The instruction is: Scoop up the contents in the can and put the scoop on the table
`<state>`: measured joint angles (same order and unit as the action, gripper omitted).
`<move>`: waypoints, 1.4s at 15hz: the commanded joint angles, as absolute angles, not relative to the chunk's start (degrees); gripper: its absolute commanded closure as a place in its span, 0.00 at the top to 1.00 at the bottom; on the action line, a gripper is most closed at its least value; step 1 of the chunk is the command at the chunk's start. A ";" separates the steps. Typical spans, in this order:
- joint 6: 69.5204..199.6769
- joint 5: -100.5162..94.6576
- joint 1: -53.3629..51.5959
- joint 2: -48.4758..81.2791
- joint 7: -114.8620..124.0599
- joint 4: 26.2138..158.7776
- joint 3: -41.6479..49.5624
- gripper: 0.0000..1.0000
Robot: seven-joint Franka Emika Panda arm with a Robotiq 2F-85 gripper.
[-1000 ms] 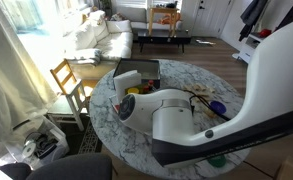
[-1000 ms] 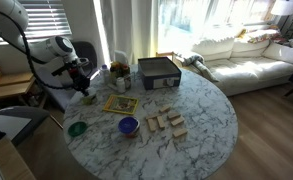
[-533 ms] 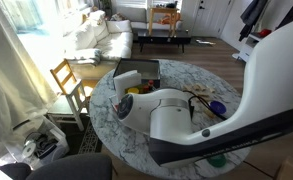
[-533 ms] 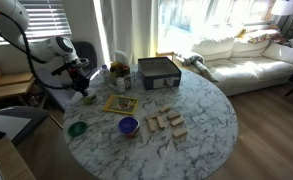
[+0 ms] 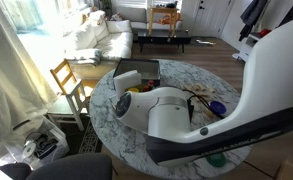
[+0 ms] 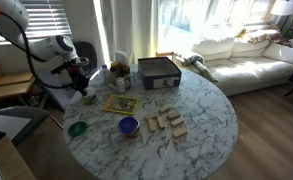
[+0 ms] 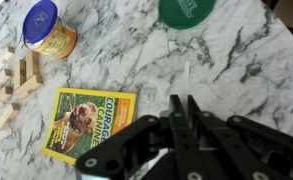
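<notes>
My gripper [image 7: 183, 104] is shut. A thin white strip, seemingly the scoop's handle [image 7: 186, 74], sticks out from between its fingertips. In an exterior view the gripper [image 6: 82, 88] hangs low over the far-left edge of the round marble table [image 6: 201, 110]. A small pale round thing [image 6: 90, 98] sits right beside the fingertips. It is too small to tell what it is. The can shows in the wrist view. In the other exterior view my arm [image 5: 176, 110] hides most of the table [image 5: 201, 75].
On the table are a can with a purple lid [image 7: 46, 27] [image 6: 128, 126], a flat green lid [image 7: 186, 10] [image 6: 77, 128], a yellow magazine [image 7: 91, 122] [image 6: 120, 103], wooden blocks [image 7: 16, 80] [image 6: 166, 122] and a dark box [image 6: 158, 72]. A wooden chair [image 5: 68, 80] stands beside the table.
</notes>
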<state>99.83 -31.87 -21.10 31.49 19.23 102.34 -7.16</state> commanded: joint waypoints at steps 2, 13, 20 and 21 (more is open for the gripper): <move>99.68 -31.63 -21.48 31.64 19.15 101.89 -6.84 0.07; 103.20 -30.14 -21.75 33.90 28.16 102.05 -5.16 0.02; 102.74 -28.17 -21.47 34.04 24.07 101.14 -6.40 0.02; 102.29 -27.53 -21.38 34.20 23.27 100.57 -6.50 0.02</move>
<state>102.28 -29.74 -21.63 32.69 25.87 101.98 -6.37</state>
